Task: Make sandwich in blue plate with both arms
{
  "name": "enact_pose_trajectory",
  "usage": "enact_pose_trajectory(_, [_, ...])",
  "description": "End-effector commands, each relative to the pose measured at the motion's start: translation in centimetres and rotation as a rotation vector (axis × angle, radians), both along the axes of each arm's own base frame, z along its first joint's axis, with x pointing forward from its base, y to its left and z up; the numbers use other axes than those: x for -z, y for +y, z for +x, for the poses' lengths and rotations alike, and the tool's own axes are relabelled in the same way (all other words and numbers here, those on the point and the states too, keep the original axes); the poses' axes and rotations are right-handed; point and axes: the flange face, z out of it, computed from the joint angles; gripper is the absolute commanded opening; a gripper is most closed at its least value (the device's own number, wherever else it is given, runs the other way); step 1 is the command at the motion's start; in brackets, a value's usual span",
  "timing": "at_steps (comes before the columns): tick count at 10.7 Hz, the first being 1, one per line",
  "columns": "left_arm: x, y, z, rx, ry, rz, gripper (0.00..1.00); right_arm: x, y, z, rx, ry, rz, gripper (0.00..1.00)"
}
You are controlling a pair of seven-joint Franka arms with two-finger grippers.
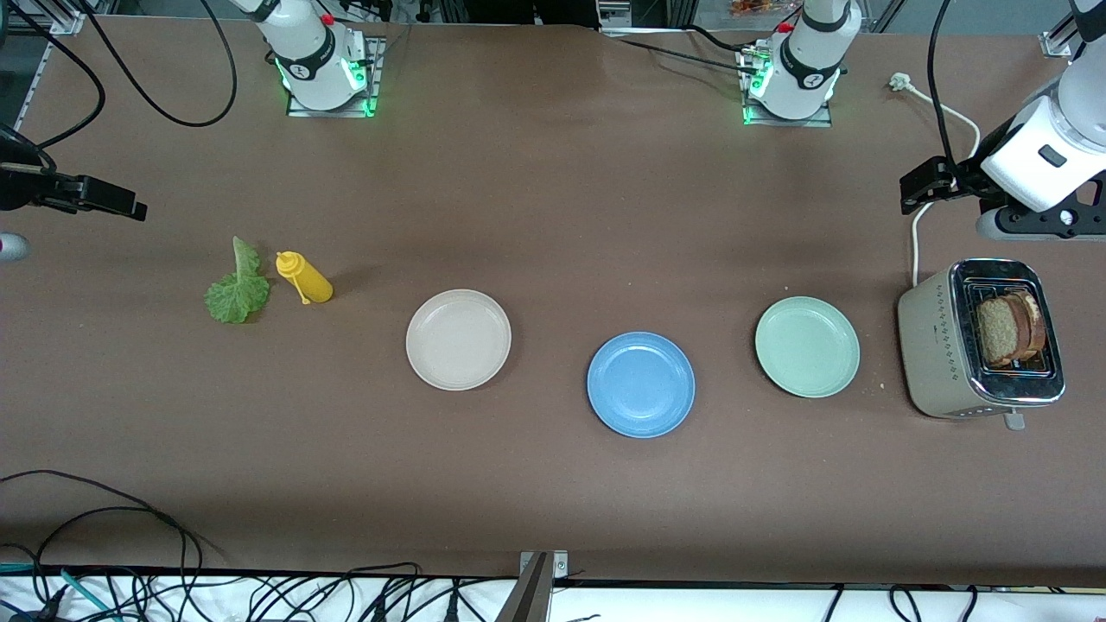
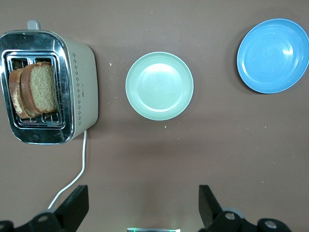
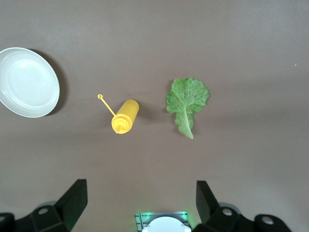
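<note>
Three plates lie well apart on the worktop (image 1: 553, 484): cream plate (image 1: 458, 339), blue plate (image 1: 640, 384), green plate (image 1: 807, 346). Open gaps separate them. The toaster (image 1: 946, 345) and its white cord (image 1: 915, 246) are clear of the left arm's end.

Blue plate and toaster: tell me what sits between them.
The pale green plate sits between the blue plate and the toaster, touching neither. The front view and the left wrist view both show it.

A sky-blue plate (image 1: 640, 384), a pale green plate (image 1: 807, 346) and a cream-white plate (image 1: 458, 339) are lying on brown table (image 1: 553, 484). Brown toast (image 1: 1007, 328) is showing what seem darker crusts.
</note>
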Motion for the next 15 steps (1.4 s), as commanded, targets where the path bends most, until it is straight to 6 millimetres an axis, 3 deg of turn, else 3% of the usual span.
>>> enact_pose_trajectory(1, [0.0, 0.3, 0.3, 0.010, 0.015, 0.012, 1.00, -0.6, -0.1, -0.3, -0.011, 0.004, 0.015, 1.00])
enact_pose_trajectory(10, [1.0, 3.8, 1.1, -0.053, 0.025, -0.003, 1.00, -0.7, 0.0, -0.3, -0.010, 0.002, 0.011, 1.00])
enact_pose_trajectory(15, [1.2, 3.8, 1.1, -0.051, 0.030, -0.003, 1.00, -0.7, 0.1, -0.3, -0.012, 0.002, 0.013, 1.00])
